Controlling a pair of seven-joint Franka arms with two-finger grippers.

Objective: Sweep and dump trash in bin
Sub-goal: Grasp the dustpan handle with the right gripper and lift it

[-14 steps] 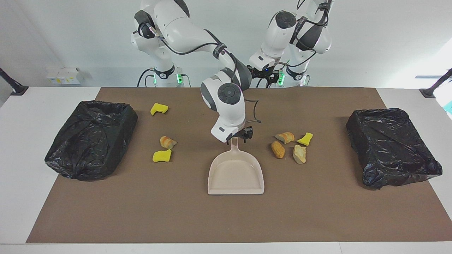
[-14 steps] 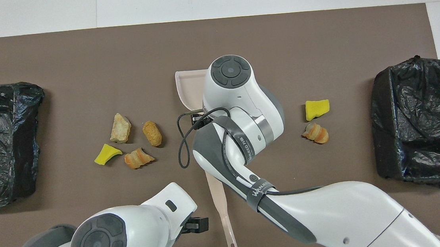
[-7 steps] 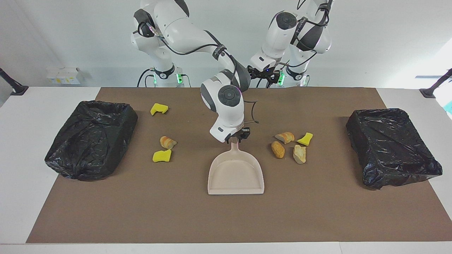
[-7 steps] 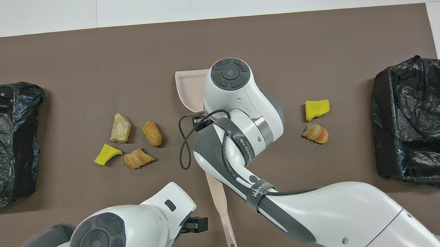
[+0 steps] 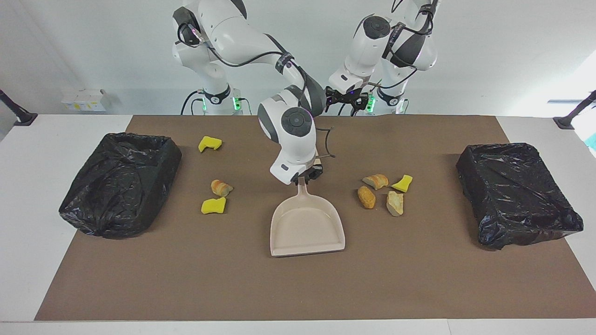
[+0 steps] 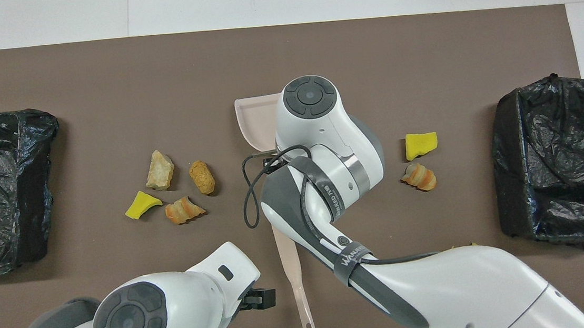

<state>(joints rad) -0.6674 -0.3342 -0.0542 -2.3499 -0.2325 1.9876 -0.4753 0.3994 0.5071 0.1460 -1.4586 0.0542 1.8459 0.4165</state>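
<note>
Trash (image 5: 213,205) scattered; arm (image 6: 321,193) reads "WANJEED".

Facing camera high across the table, looking back at both robots, whole brown mat (image 5: 419,279) in frame, overhead camera above the robots' end, steeply down, closer in, both sharing mat, dustpan (image 5: 307,225), two black-lined bins (image 6: 561,161).

a robotics lab, not a home: 2 white franka arms (image 5: 242,42) are mounted at one edge of a white table (image 5: 28,195) before a bare pale wall. a brown mat (image 5: 298,288) marks out the work area, with a black-lined bin (image 5: 118,184) at each end and staged trash pieces (image 5: 214,205) between.
</note>
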